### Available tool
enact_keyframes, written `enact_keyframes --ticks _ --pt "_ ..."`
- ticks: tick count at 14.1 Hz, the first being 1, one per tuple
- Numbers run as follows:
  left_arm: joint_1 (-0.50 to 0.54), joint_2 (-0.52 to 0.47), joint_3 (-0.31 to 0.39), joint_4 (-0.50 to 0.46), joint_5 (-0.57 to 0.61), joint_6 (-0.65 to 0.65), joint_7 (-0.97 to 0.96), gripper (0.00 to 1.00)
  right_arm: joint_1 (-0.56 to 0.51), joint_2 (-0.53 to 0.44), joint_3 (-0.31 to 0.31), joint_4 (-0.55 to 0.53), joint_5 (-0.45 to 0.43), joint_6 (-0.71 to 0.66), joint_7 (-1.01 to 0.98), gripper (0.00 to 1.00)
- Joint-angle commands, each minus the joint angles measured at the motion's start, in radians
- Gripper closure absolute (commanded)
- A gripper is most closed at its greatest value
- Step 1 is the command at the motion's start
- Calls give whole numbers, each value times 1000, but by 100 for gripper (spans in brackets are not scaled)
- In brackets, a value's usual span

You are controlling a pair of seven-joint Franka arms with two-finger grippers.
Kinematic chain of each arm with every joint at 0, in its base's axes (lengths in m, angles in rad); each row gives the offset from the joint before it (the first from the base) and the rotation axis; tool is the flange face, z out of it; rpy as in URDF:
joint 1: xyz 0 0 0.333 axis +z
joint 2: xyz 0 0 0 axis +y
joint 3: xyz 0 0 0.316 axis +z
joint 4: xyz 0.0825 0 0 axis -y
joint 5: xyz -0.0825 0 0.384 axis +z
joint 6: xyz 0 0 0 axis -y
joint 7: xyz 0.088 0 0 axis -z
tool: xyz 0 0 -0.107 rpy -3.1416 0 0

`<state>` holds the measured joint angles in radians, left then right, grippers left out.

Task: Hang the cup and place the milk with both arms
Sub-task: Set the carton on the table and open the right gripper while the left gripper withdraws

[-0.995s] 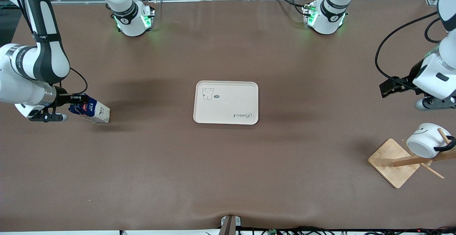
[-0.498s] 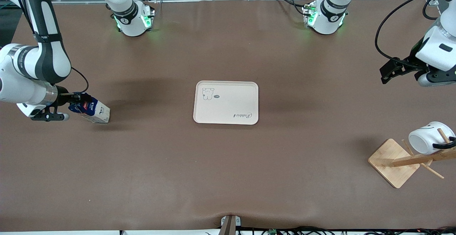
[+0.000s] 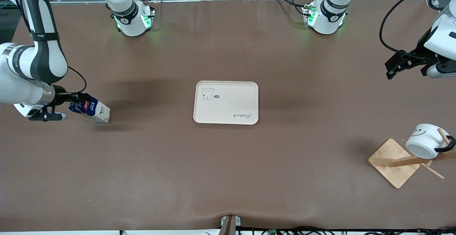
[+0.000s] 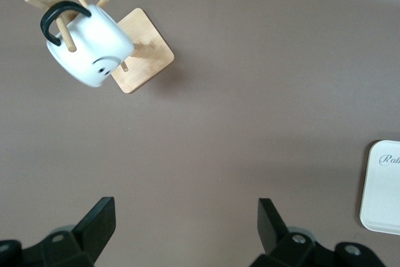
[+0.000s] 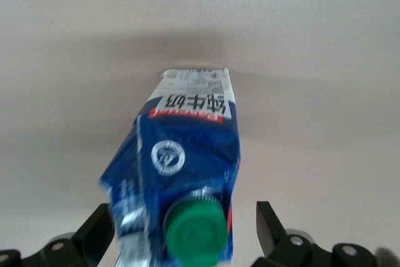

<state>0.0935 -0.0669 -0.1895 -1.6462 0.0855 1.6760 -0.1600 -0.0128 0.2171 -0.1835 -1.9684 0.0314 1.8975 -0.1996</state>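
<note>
The milk, a dark blue carton with a green cap, stands on the table at the right arm's end. My right gripper is open around its top, one finger on each side of the cap; in the right wrist view the gripper straddles the carton. The cup, white with a smiley face, hangs by its black handle on a peg of the wooden rack. My left gripper hangs open and empty over bare table, apart from the cup.
A cream tray lies in the middle of the table; its edge shows in the left wrist view. The rack stands near the table's edge at the left arm's end. Brown cloth covers the table.
My right gripper has opened around the milk and drawn back slightly. My left gripper has moved away from the cup toward the bases. The cup has swung a little on its peg.
</note>
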Motion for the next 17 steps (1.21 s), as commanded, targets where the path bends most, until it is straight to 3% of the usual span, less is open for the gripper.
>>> enact_keyframes --ticks 1,6,9,12,14,17 --pt "2 -1 7 35 -15 -59 17 0 -12 1 19 95 -16 -77 8 0" --pt "2 22 8 71 -15 -104 17 0 2 33 24 314 -5 -96 3 0" --pt "0 16 8 72 -15 -122 20 0 -10 53 22 484 33 -242 0 0" --pt "0 12 5 72 -16 -134 20 0 -9 80 21 610 25 -271 2 0" --pt "0 12 2 72 -15 -144 20 0 -4 58 21 619 28 -278 3 0" --pt "-1 21 1 100 -16 -144 20 0 -53 22 18 588 80 -441 -4 0"
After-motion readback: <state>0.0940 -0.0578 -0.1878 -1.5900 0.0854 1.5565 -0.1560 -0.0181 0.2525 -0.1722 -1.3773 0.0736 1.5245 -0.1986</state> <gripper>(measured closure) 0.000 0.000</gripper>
